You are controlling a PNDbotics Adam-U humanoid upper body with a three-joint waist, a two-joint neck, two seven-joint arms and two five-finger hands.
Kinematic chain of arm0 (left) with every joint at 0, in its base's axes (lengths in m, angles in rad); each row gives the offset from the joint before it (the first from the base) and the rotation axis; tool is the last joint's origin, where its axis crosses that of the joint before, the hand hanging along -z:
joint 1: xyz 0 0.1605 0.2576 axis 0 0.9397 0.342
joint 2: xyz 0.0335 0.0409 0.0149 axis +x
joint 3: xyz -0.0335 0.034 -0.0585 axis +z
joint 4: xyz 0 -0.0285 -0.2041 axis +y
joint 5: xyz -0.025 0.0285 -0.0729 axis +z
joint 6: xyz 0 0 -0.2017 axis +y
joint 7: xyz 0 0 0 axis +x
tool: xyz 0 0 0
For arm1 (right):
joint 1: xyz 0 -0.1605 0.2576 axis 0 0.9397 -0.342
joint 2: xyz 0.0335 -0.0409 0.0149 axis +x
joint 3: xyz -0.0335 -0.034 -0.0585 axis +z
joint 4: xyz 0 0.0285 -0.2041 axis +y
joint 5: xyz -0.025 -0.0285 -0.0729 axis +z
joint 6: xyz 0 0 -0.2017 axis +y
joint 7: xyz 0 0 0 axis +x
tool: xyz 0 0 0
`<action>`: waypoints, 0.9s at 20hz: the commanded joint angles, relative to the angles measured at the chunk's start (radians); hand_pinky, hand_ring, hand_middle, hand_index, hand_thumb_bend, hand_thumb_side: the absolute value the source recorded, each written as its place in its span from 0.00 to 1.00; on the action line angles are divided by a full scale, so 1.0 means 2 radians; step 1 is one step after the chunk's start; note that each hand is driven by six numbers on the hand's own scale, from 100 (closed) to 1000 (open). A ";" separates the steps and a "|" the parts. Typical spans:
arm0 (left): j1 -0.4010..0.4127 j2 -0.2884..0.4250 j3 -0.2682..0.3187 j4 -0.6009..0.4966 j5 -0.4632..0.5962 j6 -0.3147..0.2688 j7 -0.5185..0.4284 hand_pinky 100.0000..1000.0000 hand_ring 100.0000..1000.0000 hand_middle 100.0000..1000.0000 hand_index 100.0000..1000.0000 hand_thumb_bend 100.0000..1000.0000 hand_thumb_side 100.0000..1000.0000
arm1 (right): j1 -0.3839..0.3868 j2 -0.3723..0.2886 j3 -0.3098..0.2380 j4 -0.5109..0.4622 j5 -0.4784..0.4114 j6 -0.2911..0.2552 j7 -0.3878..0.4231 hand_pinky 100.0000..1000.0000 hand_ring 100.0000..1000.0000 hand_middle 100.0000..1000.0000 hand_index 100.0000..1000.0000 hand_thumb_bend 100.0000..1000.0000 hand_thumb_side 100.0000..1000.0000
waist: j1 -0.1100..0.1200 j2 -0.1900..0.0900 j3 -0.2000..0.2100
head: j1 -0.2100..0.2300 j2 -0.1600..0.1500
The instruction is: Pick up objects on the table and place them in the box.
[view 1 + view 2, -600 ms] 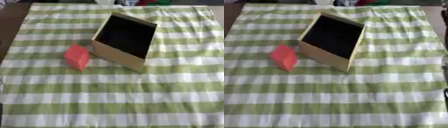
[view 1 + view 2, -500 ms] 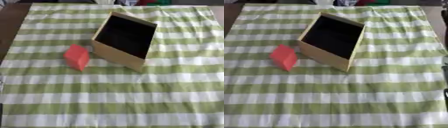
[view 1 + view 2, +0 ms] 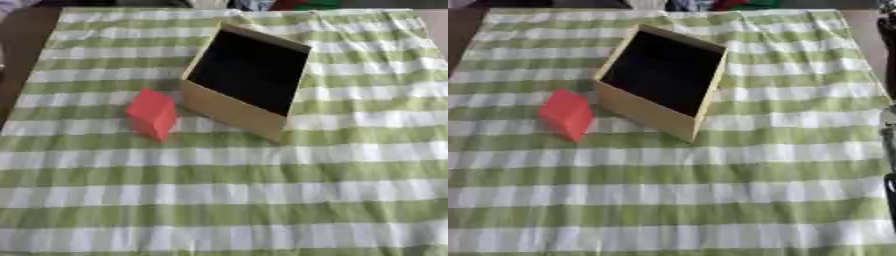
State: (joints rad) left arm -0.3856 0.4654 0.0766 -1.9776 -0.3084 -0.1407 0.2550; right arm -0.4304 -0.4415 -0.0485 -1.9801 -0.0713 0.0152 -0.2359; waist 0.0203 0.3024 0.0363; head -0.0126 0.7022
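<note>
A red block lies on the green and white checked cloth, just left of the box and a little apart from its near left wall. The cardboard box stands open at the middle of the table, turned at an angle, and its inside is dark with nothing visible in it. A thin dark part, perhaps my right hand, shows at the right edge of the right eye view, well away from both the block and the box. My left hand shows in no view.
The checked cloth covers nearly the whole table, with brown table edge at the far left. Some coloured things lie beyond the far edge of the cloth.
</note>
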 commanded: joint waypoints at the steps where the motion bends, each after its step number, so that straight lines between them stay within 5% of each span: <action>1: -0.021 0.053 -0.025 0.009 -0.025 0.009 -0.024 0.73 0.52 0.58 0.83 0.15 0.14 | -0.003 -0.017 -0.002 -0.010 0.004 0.001 0.000 0.87 0.70 0.70 0.87 0.00 0.51 | 0.001 -0.012 0.001 | -0.004 0.005; 9: -0.079 0.150 -0.098 0.089 -0.085 -0.031 -0.084 0.68 0.59 0.68 0.88 0.19 0.11 | -0.004 -0.020 0.002 -0.010 0.003 0.002 0.003 0.87 0.70 0.70 0.87 0.00 0.51 | 0.003 -0.014 -0.004 | 0.000 0.005; 17: -0.133 0.231 -0.151 0.157 -0.147 -0.093 -0.146 0.69 0.69 0.76 0.92 0.39 0.14 | -0.010 -0.015 0.006 -0.010 0.000 0.003 0.009 0.87 0.70 0.70 0.86 0.00 0.51 | 0.002 -0.015 -0.013 | 0.014 0.015; 18: -0.138 0.231 -0.152 0.162 -0.153 -0.101 -0.154 0.69 0.72 0.78 0.92 0.51 0.21 | -0.010 -0.015 0.006 -0.010 0.000 0.004 0.009 0.87 0.70 0.70 0.86 0.00 0.51 | 0.002 -0.015 -0.014 | 0.015 0.016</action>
State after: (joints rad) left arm -0.6432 0.8814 -0.2305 -1.6597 -0.5972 -0.3253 -0.0342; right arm -0.4369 -0.4537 -0.0346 -1.9801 -0.0696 0.0240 -0.2222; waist 0.0230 0.2952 0.0096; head 0.0110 0.7236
